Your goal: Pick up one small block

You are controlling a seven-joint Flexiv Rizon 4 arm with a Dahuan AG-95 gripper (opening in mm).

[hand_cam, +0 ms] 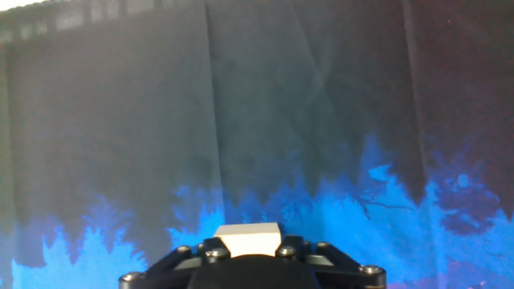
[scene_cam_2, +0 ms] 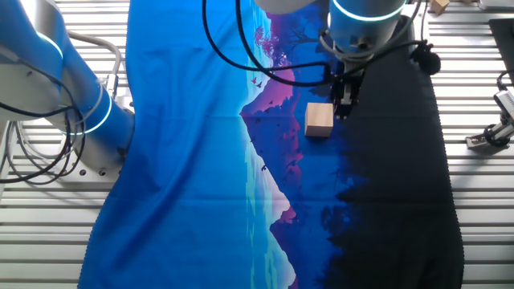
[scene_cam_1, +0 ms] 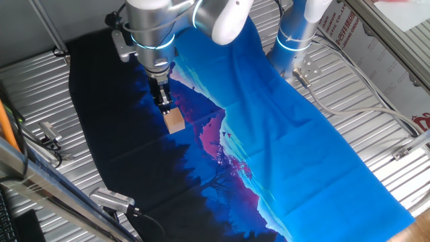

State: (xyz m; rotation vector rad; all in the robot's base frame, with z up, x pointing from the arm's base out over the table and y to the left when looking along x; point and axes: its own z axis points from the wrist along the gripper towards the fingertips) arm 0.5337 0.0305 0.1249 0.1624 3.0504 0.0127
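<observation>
The small block (scene_cam_1: 175, 121) is a light tan wooden cube lying on the printed cloth where the purple print meets the black. It also shows in the other fixed view (scene_cam_2: 319, 120). My gripper (scene_cam_1: 164, 101) hangs just above and beside the block, with its tip close to the block's edge (scene_cam_2: 344, 106). The fingers look partly open, narrower than the block, with nothing between them. In the hand view the block's top (hand_cam: 249, 238) peeks out over the gripper's black body (hand_cam: 253, 271), and the fingertips are out of view.
The blue, purple and black cloth (scene_cam_1: 282, 134) covers the ribbed metal table (scene_cam_1: 40, 87). The arm's white base (scene_cam_2: 72, 112) stands by the cloth with cables around it. A metal clamp (scene_cam_1: 113, 199) and small fittings (scene_cam_2: 490, 136) lie off the cloth's edges.
</observation>
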